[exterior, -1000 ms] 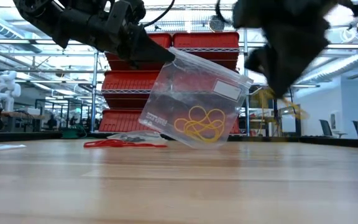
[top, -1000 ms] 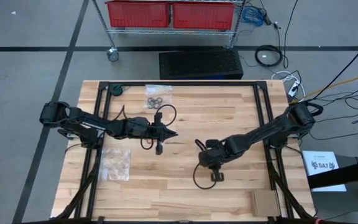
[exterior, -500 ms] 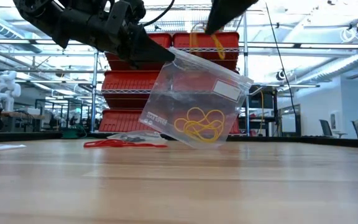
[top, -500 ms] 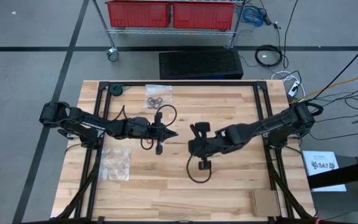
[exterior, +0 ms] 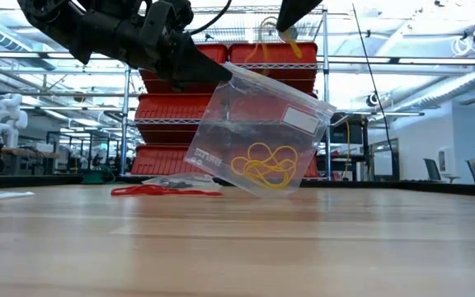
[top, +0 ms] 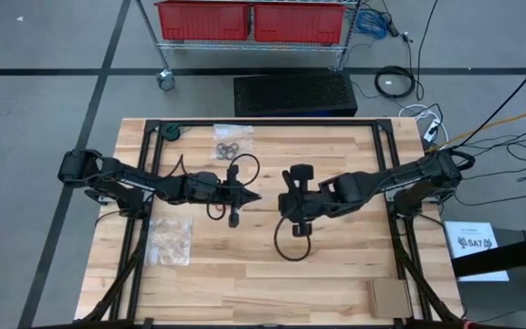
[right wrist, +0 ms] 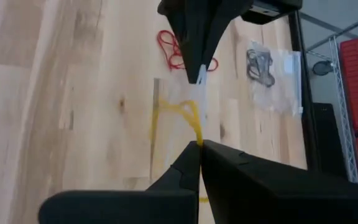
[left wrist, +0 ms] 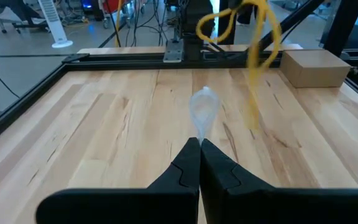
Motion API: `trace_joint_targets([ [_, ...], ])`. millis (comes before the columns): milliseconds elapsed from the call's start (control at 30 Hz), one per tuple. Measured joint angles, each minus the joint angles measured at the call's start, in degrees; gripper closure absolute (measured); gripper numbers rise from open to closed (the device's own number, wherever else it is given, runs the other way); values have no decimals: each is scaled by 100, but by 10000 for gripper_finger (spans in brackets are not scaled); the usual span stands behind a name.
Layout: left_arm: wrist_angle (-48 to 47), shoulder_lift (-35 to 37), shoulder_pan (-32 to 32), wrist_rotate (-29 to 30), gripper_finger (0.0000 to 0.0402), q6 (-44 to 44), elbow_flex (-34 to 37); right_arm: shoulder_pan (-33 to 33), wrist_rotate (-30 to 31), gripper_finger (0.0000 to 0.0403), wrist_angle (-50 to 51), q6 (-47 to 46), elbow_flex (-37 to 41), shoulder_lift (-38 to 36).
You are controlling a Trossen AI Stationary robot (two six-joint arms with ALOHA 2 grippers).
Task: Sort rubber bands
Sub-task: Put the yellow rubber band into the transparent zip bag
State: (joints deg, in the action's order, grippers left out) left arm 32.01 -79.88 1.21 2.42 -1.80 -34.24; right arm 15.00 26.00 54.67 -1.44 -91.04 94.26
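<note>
Above the table's [top: 336,265] middle, two end effectors meet over one clear bag.

Item: rubber bands, thin elastic loops. Judged near weightless, limp and stretchy, prone to snag and cling in clumps; best pinched on a single strand and lifted slowly.

Yellow bands [exterior: 262,165]: a tangle lying in the low corner of the clear bag [exterior: 258,136], which hangs tilted above the table. One more yellow band [right wrist: 182,115] dangles from the right end effector [right wrist: 199,144], clamped on its strand just beside the bag's mouth.

Left end effector [left wrist: 199,144]: pinched shut on the bag's upper edge; thin, slippery film, likely to slip or sway.

Red bands [exterior: 163,190]: loose on the table, beneath the left end effector.

Black bands [top: 231,146]: inside a second bag near the far edge.

Third bag [top: 170,239]: flat near the left edge.

Surface: pale wood planks in a black frame, smooth.

Room: red bins on a wire rack, cables on grey floor.
</note>
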Motion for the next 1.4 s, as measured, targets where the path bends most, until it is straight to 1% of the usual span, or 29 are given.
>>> trace_joint_targets([
  [133,1,0,0,0,400,0,0,2,249,403,186,54,-101,0],
  [600,2,0,2,0,400,0,0,-7,417,403,461,70,-212,0],
  [1400,2,0,4,-107,400,2,0,-228,407,403,700,62,-212,-2],
])
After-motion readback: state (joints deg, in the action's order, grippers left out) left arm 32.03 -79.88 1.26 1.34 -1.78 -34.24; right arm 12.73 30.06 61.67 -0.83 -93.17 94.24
